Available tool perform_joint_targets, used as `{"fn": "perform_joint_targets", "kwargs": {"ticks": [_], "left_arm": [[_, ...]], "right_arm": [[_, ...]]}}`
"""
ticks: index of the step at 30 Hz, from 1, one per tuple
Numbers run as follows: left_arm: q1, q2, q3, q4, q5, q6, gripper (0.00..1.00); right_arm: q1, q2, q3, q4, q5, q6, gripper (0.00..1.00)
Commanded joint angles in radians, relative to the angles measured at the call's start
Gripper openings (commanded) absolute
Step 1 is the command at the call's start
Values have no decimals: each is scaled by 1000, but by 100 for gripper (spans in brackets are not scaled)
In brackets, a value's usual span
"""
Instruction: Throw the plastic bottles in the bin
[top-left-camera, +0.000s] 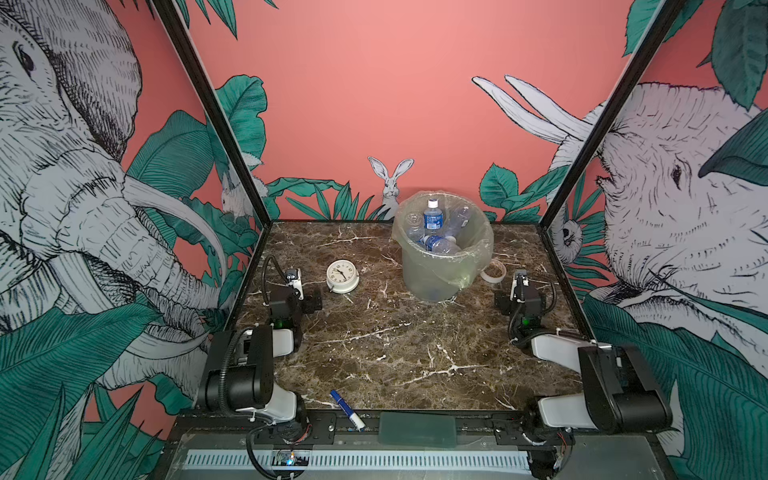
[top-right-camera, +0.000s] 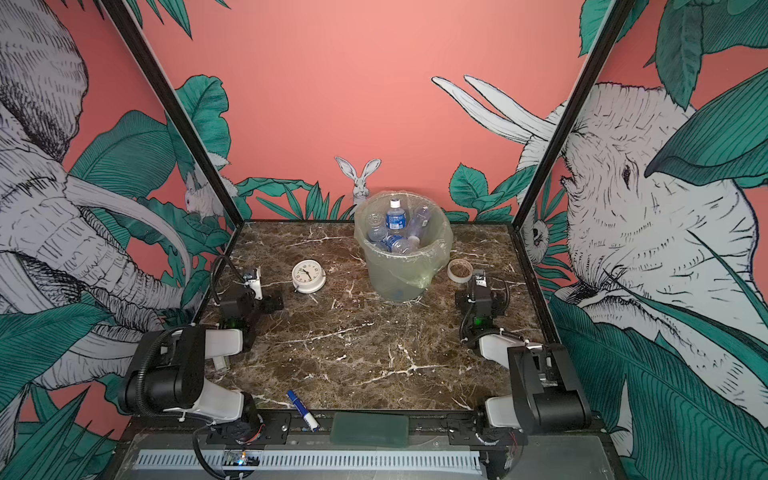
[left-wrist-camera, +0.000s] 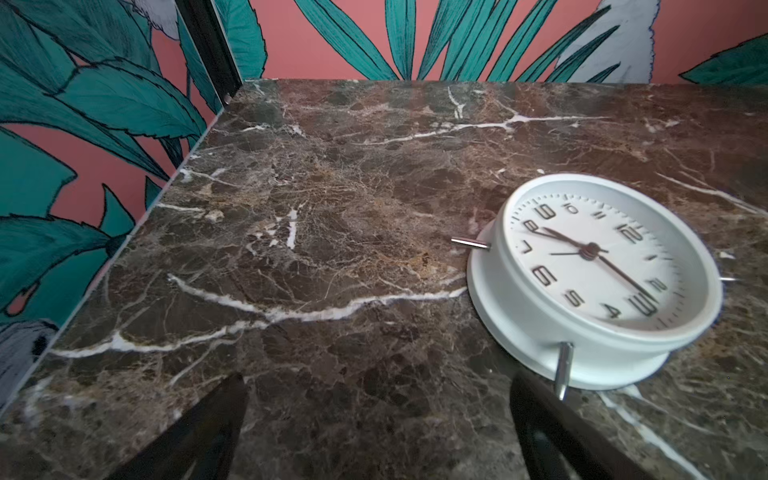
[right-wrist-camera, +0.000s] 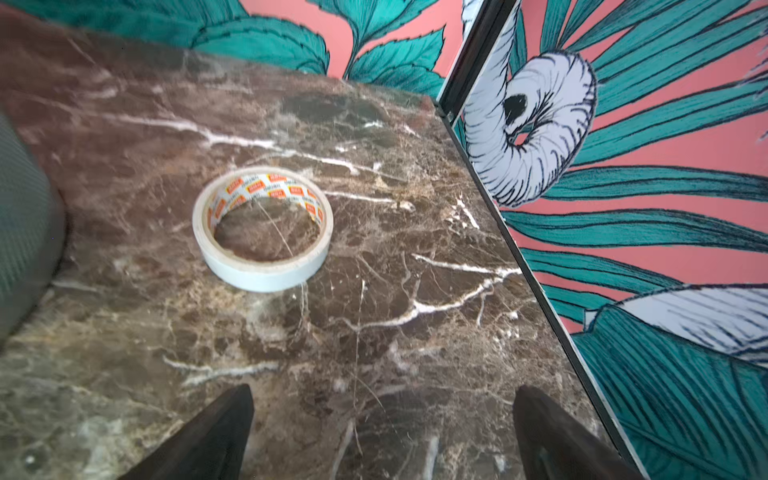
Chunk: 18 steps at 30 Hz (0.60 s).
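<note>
**Top views.** The bin (top-left-camera: 428, 278), a grey-green bucket lined with a translucent bag folded over its rim, stands upright toward the back of the marble tabletop (top-left-camera: 395, 345). The plastic bottles (top-left-camera: 432, 216) are inside the bin. One stands upright with a white cap and a blue label, and the others lie tilted around and below it. Their exact count cannot be told. Every bottle seen sits within the rim.

A white clock (top-left-camera: 342, 276) lies left of the bin, apart from it. A roll of tape (top-left-camera: 493, 272) lies just beside the bin's base on the right. A blue marker pen (top-left-camera: 347, 409) lies well apart from the bin, at the table's front edge.

The left gripper (top-left-camera: 293, 275) sits low, left of the bin and the clock. The right gripper (top-left-camera: 520, 276) sits low, right of the bin and just past the tape. Both top views agree on these placements.

**Left wrist view.** The left gripper's two dark fingers (left-wrist-camera: 224, 411) stand apart, with only bare marble between them. Nothing is held. The clock (left-wrist-camera: 598, 266) lies face up. One of its metal legs is just beside a fingertip, and whether they touch cannot be told.

**Right wrist view.** The right gripper's fingers (right-wrist-camera: 220, 419) stand apart, with nothing between them. The roll of tape (right-wrist-camera: 262, 228) lies flat near the bin's wall (right-wrist-camera: 25, 232), which shows blurred at the frame's edge. Bare marble separates the two.
</note>
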Motion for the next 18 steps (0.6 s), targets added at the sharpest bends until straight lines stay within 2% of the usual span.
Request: {"fn": "perform_joint_targets", "kwargs": {"ticks": [1, 4, 7, 9, 11, 12, 14, 16, 18], "left_arm": [[2, -14, -13, 132, 82, 1, 100], [1, -11, -42, 186, 95, 6, 100], [-2, 3, -45, 206, 120, 27, 100], [-14, 25, -61, 252, 85, 29, 100], [-24, 93, -48, 315, 62, 28, 100], [-25, 106, -37, 313, 91, 39, 100], [-48, 53, -3, 149, 55, 65, 100], [-68, 80, 17, 163, 32, 81, 99], [-83, 57, 37, 78, -1, 90, 100]], "right_arm": [[-11, 51, -49, 236, -70, 9, 100], [-14, 162, -71, 397, -109, -3, 100], [-16, 163, -39, 338, -100, 3, 100], [-18, 167, -33, 331, -109, 1, 100], [-18, 167, -25, 318, -109, 1, 100], [-19, 166, -19, 301, -110, 0, 100], [-18, 167, -16, 295, -106, 1, 99], [-18, 166, -18, 298, -105, 1, 99], [-18, 167, -20, 308, -99, 1, 99]]}}
